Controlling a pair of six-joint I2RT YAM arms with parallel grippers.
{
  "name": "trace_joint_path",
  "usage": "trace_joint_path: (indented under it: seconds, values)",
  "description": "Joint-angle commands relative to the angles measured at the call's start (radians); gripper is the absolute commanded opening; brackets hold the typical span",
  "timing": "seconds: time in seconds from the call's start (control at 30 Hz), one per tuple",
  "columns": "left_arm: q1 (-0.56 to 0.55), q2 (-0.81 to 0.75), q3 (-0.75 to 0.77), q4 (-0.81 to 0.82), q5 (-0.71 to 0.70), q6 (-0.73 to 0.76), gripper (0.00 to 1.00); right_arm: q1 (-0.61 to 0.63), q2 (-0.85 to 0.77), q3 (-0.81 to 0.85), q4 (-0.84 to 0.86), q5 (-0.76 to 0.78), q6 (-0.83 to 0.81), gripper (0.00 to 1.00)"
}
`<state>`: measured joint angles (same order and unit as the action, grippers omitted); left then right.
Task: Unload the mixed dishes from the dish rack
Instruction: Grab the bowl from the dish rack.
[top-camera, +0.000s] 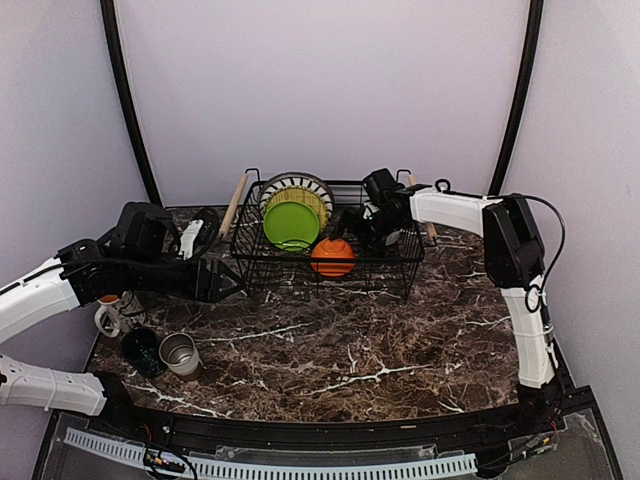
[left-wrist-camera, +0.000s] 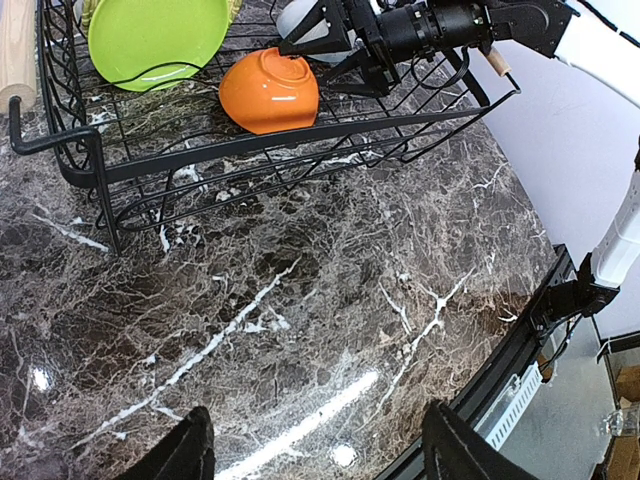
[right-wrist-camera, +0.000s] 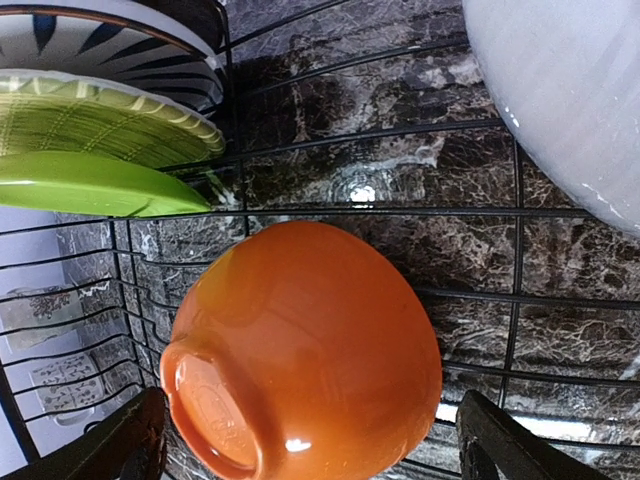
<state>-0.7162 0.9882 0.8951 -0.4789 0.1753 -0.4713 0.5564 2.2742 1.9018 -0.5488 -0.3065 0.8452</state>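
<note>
your left claw (left-wrist-camera: 320, 462) hangs open and empty just short of the near left corner of the dish rack (left-wrist-camera: 250, 138). park it there, clear of the wire.

the step in hand looks like the right claw (right-wrist-camera: 320, 455) picking the orange bowl (right-wrist-camera: 310, 345). its jaws stand wide with nothing gripped, and the bowl lies tipped over, foot showing, straight ahead between them. push in until the jaws pass the bowl's widest part and thread them between the wires. close slowly, since the glazed round wall may slip, then lift straight up before swinging out.

behind the left claw, the pale mug (top-camera: 108, 316), dark green mug (top-camera: 142, 350) and steel cup (top-camera: 181, 352) sit on the table (top-camera: 380, 340), already out of the rack. ahead of the right claw, the lime-green plate (right-wrist-camera: 90, 186) and yellow plate (right-wrist-camera: 100, 125) stand on edge to its left. the white bowl (right-wrist-camera: 570, 100) sits ahead to its right, near the orange one but apart from it.
</note>
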Motion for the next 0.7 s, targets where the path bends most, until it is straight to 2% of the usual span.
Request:
trace_joint_path:
  seconds: [0.0, 0.4, 0.53, 0.67]
  values:
    - [-0.003, 0.000, 0.026, 0.011, 0.003, 0.019, 0.70, 0.006, 0.046, 0.021, 0.031, 0.006, 0.037, 0.99]
    - [-0.002, 0.000, 0.032, 0.004, -0.004, 0.019, 0.71, 0.010, 0.086, -0.011, 0.117, -0.039, 0.058, 0.98]
    - [-0.003, 0.006, 0.034, 0.008, 0.000, 0.019, 0.71, 0.008, 0.072, -0.050, 0.191, -0.071, 0.072, 0.90]
    - [-0.002, 0.009, 0.037, 0.008, 0.002, 0.018, 0.71, 0.008, 0.049, -0.095, 0.266, -0.093, 0.092, 0.79]
